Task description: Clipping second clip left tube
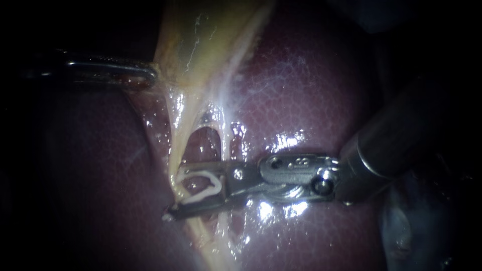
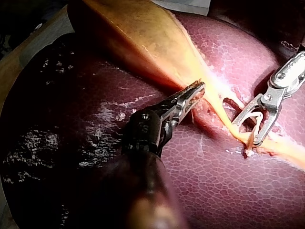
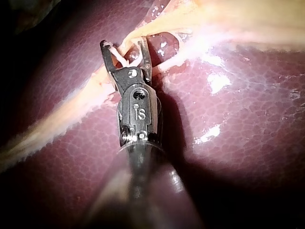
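Note:
My right instrument (image 1: 175, 190) comes in from the right, and its jaws carry a white clip (image 1: 201, 194). The clip straddles the left tube (image 1: 182, 133), a pale yellow strand just below the hole in the tissue. In the right wrist view the same jaws (image 3: 124, 45) stand on either side of that strand. A thinner right tube (image 1: 226, 140) runs beside it. My left instrument (image 1: 148, 75) is shut on the edge of the yellowish gallbladder (image 1: 201, 40) and holds it taut. The left wrist view shows that grip (image 2: 194, 90) and the clip-bearing jaws (image 2: 248, 132).
Dark red liver (image 1: 301, 85) surrounds the tubes on all sides and lies under both shafts. Wet glistening spots sit just above and below the right instrument's joint. The outer parts of the endoscope view are dark.

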`<action>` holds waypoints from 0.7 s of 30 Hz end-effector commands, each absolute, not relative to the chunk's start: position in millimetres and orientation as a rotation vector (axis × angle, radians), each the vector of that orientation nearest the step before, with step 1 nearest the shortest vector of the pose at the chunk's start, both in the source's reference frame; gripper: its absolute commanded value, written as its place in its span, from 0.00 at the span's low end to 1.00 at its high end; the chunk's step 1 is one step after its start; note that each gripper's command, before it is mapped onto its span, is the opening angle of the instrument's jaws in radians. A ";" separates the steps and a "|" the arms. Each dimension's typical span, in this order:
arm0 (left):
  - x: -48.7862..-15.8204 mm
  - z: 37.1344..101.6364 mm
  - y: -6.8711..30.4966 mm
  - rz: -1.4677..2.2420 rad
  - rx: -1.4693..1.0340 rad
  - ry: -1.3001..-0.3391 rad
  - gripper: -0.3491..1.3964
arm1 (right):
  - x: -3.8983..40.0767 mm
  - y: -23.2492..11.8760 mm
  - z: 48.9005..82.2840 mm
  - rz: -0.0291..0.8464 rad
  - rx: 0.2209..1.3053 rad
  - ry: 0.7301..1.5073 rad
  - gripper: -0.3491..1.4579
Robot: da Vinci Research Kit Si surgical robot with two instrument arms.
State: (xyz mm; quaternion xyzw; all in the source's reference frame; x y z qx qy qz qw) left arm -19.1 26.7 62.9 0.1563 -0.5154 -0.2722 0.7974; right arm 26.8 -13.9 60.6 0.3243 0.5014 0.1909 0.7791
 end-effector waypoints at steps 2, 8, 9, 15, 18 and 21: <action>-19.1 63.0 26.7 -0.584 0.336 -1.107 0.00 | 26.8 -13.9 60.5 0.412 0.701 1.084 0.47; -18.9 63.1 26.7 -0.583 0.337 -1.108 0.00 | 26.2 -13.8 59.4 0.411 0.708 1.085 0.47; -18.9 63.1 26.7 -0.583 0.337 -1.108 0.00 | 26.0 -13.7 58.9 0.411 0.711 1.086 0.47; -18.7 63.2 26.8 -0.582 0.338 -1.108 0.00 | 24.1 -13.1 56.1 0.418 0.718 1.088 0.47; -18.7 63.3 26.8 -0.582 0.338 -1.108 0.00 | 22.9 -12.5 55.0 0.426 0.716 1.088 0.47; -18.7 63.3 26.8 -0.582 0.338 -1.108 0.00 | 21.8 -12.1 54.6 0.434 0.721 1.086 0.46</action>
